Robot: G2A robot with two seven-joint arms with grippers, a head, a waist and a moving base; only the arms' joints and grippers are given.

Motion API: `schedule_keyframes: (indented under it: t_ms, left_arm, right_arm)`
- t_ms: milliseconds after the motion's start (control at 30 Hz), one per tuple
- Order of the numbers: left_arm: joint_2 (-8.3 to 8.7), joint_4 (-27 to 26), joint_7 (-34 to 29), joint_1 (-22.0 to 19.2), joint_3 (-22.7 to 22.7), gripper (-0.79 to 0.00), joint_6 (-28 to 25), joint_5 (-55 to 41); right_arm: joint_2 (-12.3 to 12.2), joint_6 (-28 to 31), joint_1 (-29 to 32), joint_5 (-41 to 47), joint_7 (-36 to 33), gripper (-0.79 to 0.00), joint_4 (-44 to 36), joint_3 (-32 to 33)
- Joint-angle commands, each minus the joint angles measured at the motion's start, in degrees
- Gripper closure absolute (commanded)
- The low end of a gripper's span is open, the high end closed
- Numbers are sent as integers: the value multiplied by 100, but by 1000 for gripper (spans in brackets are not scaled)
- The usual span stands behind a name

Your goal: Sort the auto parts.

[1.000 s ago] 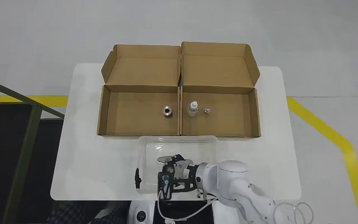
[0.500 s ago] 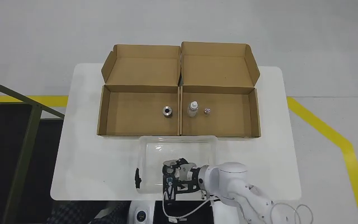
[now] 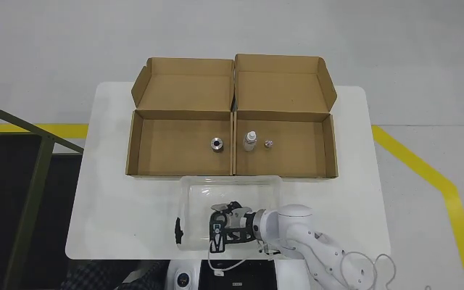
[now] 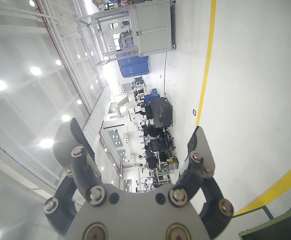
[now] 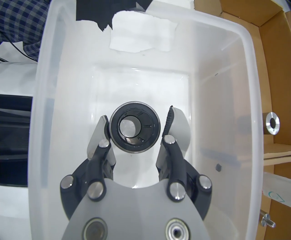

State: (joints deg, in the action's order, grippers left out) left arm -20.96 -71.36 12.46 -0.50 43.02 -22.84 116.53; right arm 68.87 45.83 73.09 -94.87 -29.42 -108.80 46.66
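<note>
Inside bin (image 5: 249, 91), right end effector (image 5: 137, 121) shifted slightly.

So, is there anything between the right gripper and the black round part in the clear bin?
Nothing visible. The black round part lies on the floor of the clear bin between the open fingers of the right gripper. Toward the cardboard boxes, only the bin's wall stands in the way.

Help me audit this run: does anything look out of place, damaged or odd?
Only the bin: ragged black tape and a torn white patch cling to one end wall, their edges uneven as if ripped by hand. The bearing lies flat inside; nothing looks spilled.
</note>
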Motion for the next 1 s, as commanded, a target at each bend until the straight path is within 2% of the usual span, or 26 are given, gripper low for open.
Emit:
schedule_keyframes:
  t_ms: [0, 167, 233, 267, 333, 967]
  left_arm:
    - [0, 0, 0, 0, 0, -785, 0, 0]
    - [0, 0, 0, 0, 0, -785, 0, 0]
    - [0, 0, 0, 0, 0, -785, 0, 0]
    - [0, 0, 0, 0, 0, -785, 0, 0]
    - [0, 0, 0, 0, 0, -785, 0, 0]
    - [0, 0, 0, 0, 0, -785, 0, 0]
  right_arm:
    - [9, 17, -38, 21, -22, -406, 41, -41]
    - [23, 61, -115, 93, -64, -351, 112, -113]
    - [26, 72, -139, 115, -79, -246, 123, -128]
    - [27, 70, -151, 120, -84, -129, 120, -134]
    - [29, 83, -168, 140, -91, 0, 110, -152]
    - [2, 110, -315, 747, 241, 0, -113, 70]
